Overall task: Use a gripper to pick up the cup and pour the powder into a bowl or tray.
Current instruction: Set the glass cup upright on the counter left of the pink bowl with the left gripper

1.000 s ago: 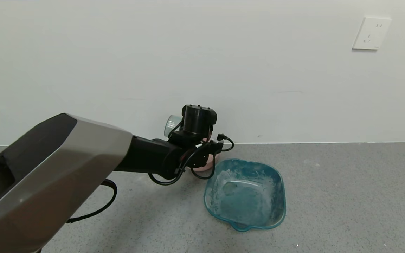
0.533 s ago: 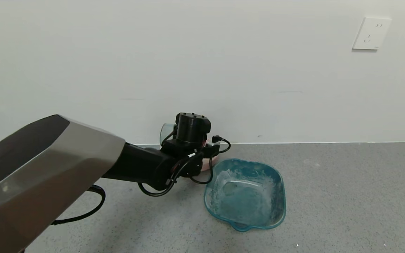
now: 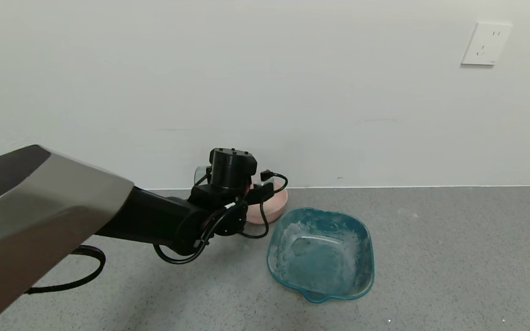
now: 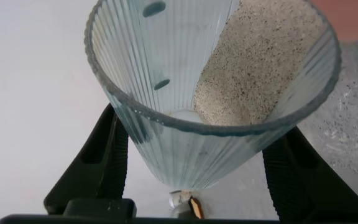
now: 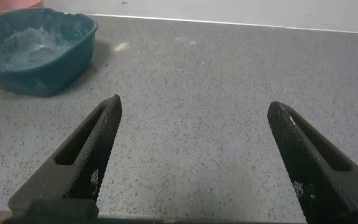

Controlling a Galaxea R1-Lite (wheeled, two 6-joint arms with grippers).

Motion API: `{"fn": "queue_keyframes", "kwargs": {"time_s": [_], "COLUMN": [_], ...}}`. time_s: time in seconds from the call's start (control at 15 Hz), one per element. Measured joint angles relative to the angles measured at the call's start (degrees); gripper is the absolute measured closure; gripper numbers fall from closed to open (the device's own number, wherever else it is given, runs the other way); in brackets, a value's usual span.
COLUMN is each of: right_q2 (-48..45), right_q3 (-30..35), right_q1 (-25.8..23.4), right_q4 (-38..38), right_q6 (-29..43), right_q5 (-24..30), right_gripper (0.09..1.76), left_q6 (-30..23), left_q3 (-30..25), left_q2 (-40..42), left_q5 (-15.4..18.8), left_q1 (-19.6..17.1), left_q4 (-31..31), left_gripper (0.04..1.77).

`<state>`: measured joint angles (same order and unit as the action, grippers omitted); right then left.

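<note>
Beside the bowl (image 3: pixel 272 207) and tray (image 3: pixel 366 239), left gripper (image 4: pixel 191 155) fingers (image 4: pixel 104 162) clamping the cup (image 4: pixel 185 106); right gripper (image 5: pixel 191 155) fingers spread.

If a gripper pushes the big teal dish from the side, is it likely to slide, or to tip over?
The teal dish looks wide and low with a flat base, so it would probably slide on the grey floor rather than tip. It seems to be thin translucent plastic, so likely light and a little flexible. The white dusting inside could make its walls slippery to grip.
</note>
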<state>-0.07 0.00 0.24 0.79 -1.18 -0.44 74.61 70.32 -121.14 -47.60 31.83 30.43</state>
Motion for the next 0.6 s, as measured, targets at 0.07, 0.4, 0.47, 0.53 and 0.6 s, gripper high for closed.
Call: {"fn": "queue_keyframes", "kwargs": {"time_s": [0.07,0.4,0.47,0.53,0.6], "right_q2": [0.0,0.0,0.0,0.0,0.0], "right_q3": [0.0,0.0,0.0,0.0,0.0], "right_q1": [0.0,0.0,0.0,0.0,0.0], "right_q4": [0.0,0.0,0.0,0.0,0.0], "right_q6": [0.0,0.0,0.0,0.0,0.0], "right_q5": [0.0,0.0,0.0,0.0,0.0], "right_gripper": [0.14,0.14,0.14,0.14,0.14], "left_q6": [-0.9,-6.5,-8.6,-10.6,-12.6], "left_q3": [-1.1,-6.2,-7.2,-7.6,-7.9], "left_q2": [1.0,5.5,6.2,6.7,7.1], "left_q5": [0.0,3.1,3.2,3.1,3.0], "left_q1": [-0.4,-3.6,-4.2,-4.8,-5.2], "left_q4": [0.0,0.0,0.0,0.0,0.0], "left_gripper": [0.55,0.55,0.55,0.55,0.55]}}
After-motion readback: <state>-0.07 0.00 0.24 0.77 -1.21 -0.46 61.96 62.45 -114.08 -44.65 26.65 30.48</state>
